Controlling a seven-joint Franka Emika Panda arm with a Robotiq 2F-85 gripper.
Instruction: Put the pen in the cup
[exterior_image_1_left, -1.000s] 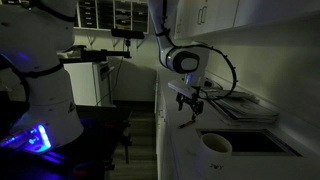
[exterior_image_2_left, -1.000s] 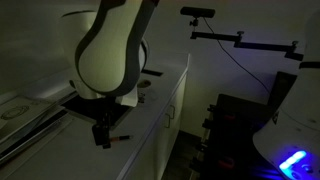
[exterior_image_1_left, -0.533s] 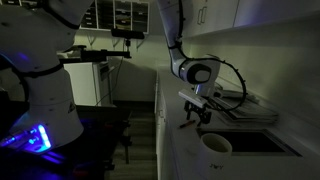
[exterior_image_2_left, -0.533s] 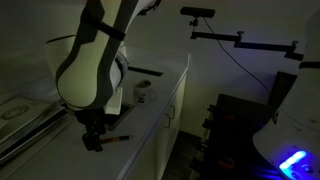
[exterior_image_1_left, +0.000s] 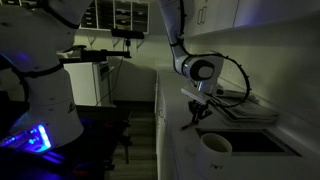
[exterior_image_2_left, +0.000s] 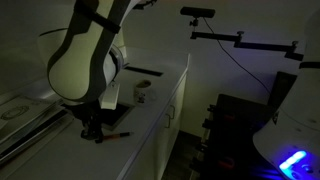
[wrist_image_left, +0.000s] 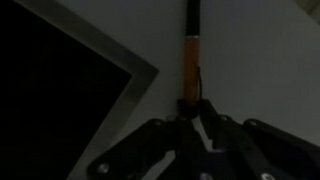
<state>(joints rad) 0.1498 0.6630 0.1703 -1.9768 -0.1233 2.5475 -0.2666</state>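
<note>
Wrist view: pen (wrist_image_left: 189, 50) flat on counter (wrist_image_left: 255, 60), long axis pointing straight away from fingers (wrist_image_left: 210, 118), near end at their tips. Can't tell if pinched. Well apart from cup (exterior_image_1_left: 216, 147).

We note that all views are dim and grainy. The only strong light is a blue glow (exterior_image_1_left: 35, 138) low at the frame edge in both exterior views. The cup (exterior_image_1_left: 215, 147) reads pale against the dark. The wrist view is soft and murky, with the pen (wrist_image_left: 192, 50) blurred and the gripper (wrist_image_left: 196, 103) a black silhouette.
</note>
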